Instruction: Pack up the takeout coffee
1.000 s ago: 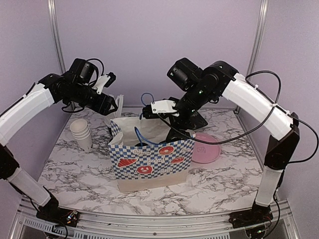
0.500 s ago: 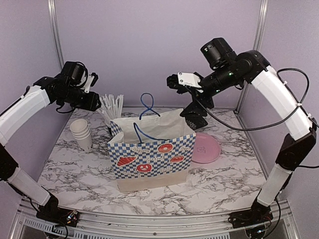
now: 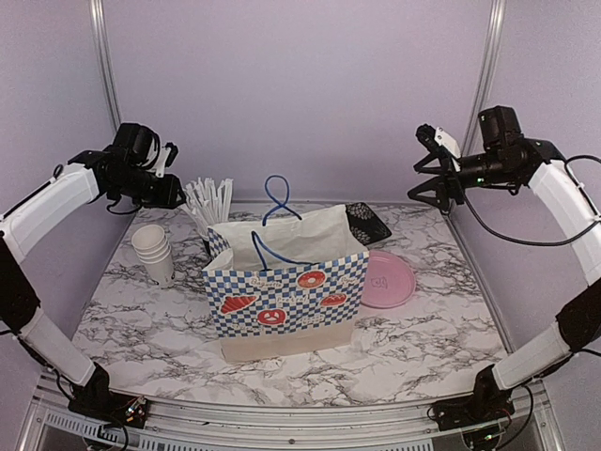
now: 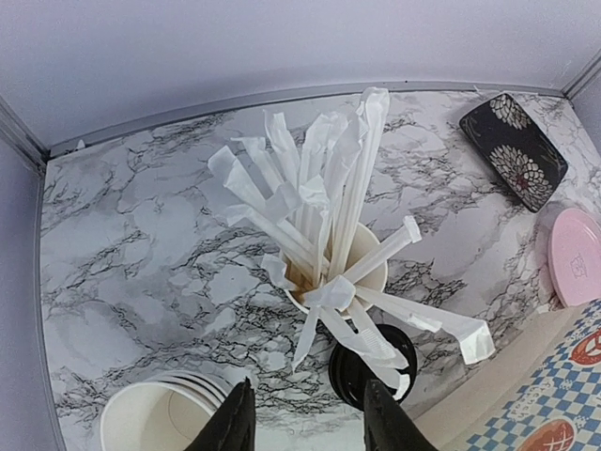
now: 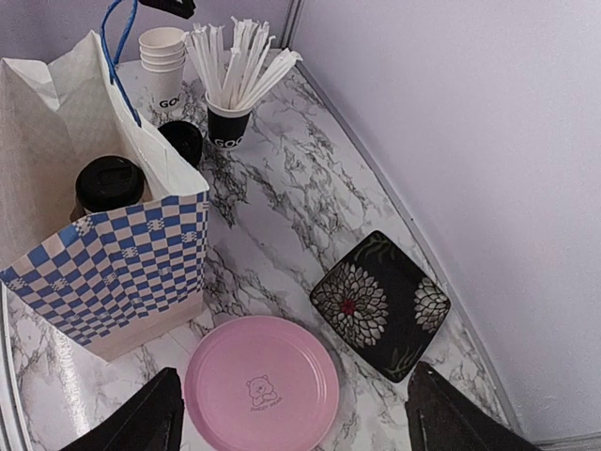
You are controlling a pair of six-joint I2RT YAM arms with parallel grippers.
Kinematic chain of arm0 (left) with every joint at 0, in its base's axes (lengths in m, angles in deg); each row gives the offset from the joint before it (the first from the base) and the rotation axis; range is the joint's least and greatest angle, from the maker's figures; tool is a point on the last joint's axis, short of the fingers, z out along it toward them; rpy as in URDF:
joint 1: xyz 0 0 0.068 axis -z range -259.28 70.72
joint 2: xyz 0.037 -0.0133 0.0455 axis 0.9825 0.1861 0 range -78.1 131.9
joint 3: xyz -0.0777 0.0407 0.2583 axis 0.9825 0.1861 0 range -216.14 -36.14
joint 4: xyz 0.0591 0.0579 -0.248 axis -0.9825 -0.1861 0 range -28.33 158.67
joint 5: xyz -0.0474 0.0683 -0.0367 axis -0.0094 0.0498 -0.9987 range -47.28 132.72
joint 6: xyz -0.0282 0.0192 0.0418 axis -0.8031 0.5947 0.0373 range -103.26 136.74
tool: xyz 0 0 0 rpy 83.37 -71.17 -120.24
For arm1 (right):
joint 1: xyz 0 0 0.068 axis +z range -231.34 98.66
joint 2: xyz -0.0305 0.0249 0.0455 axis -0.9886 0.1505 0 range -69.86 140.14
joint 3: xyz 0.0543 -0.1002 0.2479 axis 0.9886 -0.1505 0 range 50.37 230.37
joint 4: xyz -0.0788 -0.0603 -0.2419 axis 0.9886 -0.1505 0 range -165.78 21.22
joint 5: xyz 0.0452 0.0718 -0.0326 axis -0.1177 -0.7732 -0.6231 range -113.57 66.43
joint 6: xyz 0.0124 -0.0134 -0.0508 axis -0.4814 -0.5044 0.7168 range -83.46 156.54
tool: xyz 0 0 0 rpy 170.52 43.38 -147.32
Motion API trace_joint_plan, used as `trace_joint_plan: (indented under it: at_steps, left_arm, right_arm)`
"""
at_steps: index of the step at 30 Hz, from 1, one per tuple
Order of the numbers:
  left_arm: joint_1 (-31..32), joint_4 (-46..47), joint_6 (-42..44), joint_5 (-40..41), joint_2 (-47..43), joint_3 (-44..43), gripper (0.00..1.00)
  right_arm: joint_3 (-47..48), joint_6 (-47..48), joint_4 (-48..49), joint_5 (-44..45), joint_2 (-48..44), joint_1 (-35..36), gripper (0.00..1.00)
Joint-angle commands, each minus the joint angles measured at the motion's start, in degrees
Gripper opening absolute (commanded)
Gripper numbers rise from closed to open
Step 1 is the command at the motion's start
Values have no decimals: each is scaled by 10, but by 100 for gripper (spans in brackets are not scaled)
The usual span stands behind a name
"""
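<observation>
Blue-and-white checked paper bag (image 3: pixel 286 301) stands open at the near middle of the marble table (image 3: pixel 141 329). One lidded coffee cup (image 5: pixel 110 183) sits upright inside it near the right end, as the right wrist view shows. The second coffee cup (image 5: pixel 181 143) is not packed. It stands on the table just behind the bag, close beside the black cup of straws (image 5: pixel 228 122). A stack of plain cups (image 3: pixel 153 249) is off to the left. A pink plate (image 3: pixel 390 279) lies beside the bag on the right, with a dark flowered dish (image 3: pixel 366 221) beyond it.

A second ago the right arm reached down over the bag mouth and the left arm was at the bag's rim. Both have since pulled back. The right gripper (image 5: pixel 293 371) has swung high and far right, its fingers spread wide and empty. The left gripper (image 4: pixel 307 385) hangs above the straws and the second cup, fingers apart and holding nothing.

By my reading the task is half done, and the cup behind the bag comes next. The overhanging straws may get in the way of the grasp.
</observation>
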Motion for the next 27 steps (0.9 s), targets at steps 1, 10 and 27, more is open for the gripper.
trace_joint_plan:
  at_steps: [1, 10, 27]
  left_arm:
    - [-8, 22, 1, -17, 20, 12, 39]
    - [-12, 44, 3, -34, 52, 17, 31]
    - [-12, -55, 5, -9, -22, -31, 0]
  right_arm:
    - [-84, -67, 120, -108, -18, -38, 79]
    - [-157, -120, 201, -141, -21, -61, 78]
    - [-154, -117, 199, -147, -9, -61, 77]
